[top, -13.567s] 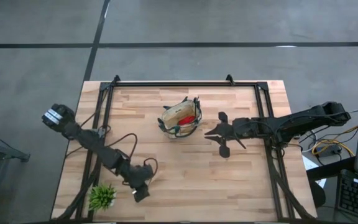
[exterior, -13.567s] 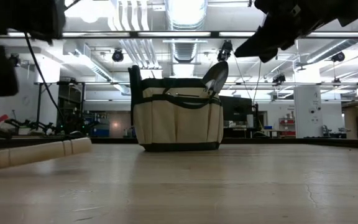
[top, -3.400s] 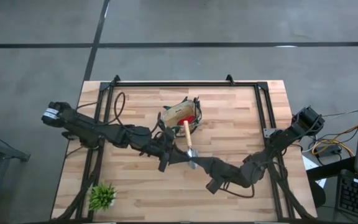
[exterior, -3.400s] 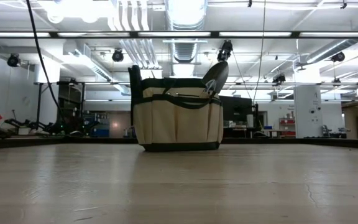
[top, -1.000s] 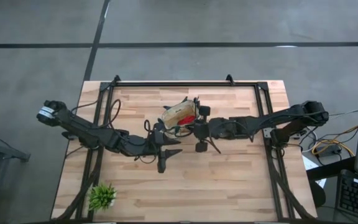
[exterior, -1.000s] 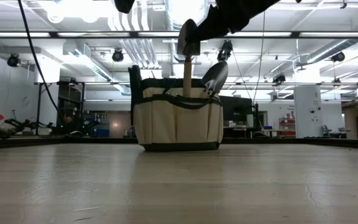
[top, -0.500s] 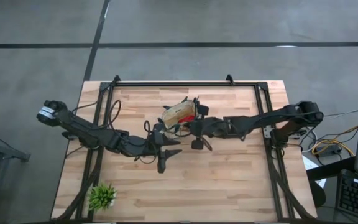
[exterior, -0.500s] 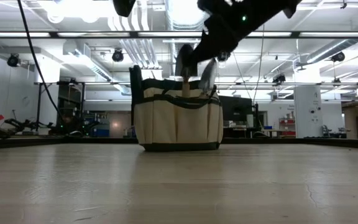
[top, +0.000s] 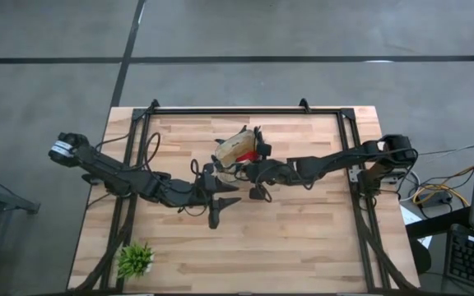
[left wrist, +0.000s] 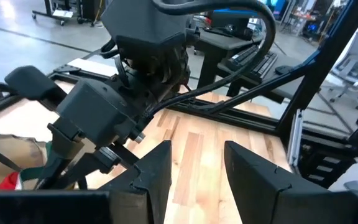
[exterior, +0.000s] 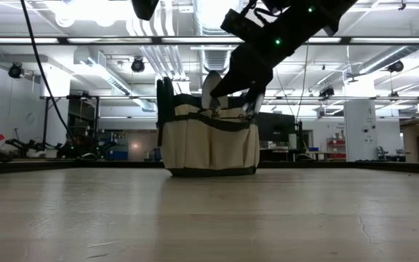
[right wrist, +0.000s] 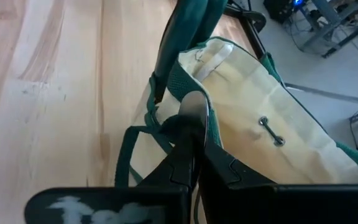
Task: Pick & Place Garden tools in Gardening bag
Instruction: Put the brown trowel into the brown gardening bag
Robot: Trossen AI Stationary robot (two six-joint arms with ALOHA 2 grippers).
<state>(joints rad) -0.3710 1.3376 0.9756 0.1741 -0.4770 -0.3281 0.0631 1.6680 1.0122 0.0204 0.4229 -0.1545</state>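
Right gripper (exterior: 233,89), jaws clamped narrow on trowel (right wrist: 194,115), has dropped to bag (exterior: 208,142) rim at frame centre, so insertion looks nearly complete; left gripper (top: 220,203) waits wide.

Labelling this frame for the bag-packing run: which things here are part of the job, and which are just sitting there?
Job:
- gardening bag, tan with green trim
- trowel, blade pinched in the right gripper, jaws shut, at the bag's rim
- red item showing inside the bag
- left gripper, jaws open and empty, waiting beside the bag

Lying about:
- spiky green plant at the table's near-left corner
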